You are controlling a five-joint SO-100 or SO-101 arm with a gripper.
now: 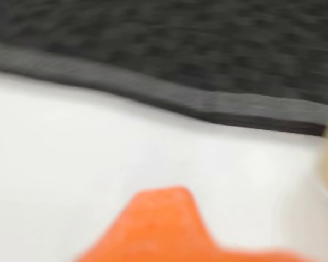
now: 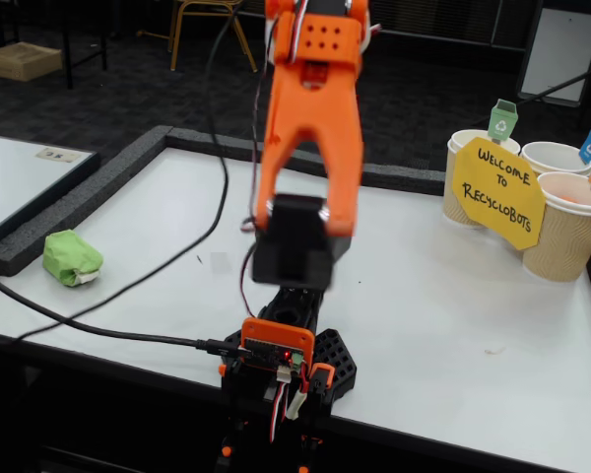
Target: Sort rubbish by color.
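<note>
While the arm stands raised mid-tabletop [image 2: 453,315], risks by item: tabletop, white, dark raised border; paper cups [image 2: 561,222], far right, could be knocked in a sweep; green wad [image 2: 72,258], far left, long reach, may roll; end effector [image 1: 164,229], orange, blurred, jaw state cannot tell

In the fixed view the arm [image 2: 310,128] rises from its base [image 2: 281,370] at the near edge of the table [image 2: 453,325], about mid-width. A paper wad [image 2: 72,258] lies on the table far to the left, close to the raised border [image 2: 79,202]. Three cups [image 2: 571,222] stand together at the far right, with a sign [image 2: 498,192] propped in front of them. A cable [image 2: 98,320] runs in from the left to the base. Beyond the table's far edge is the floor [image 2: 128,79], with chair legs [image 2: 209,30] behind.
</note>
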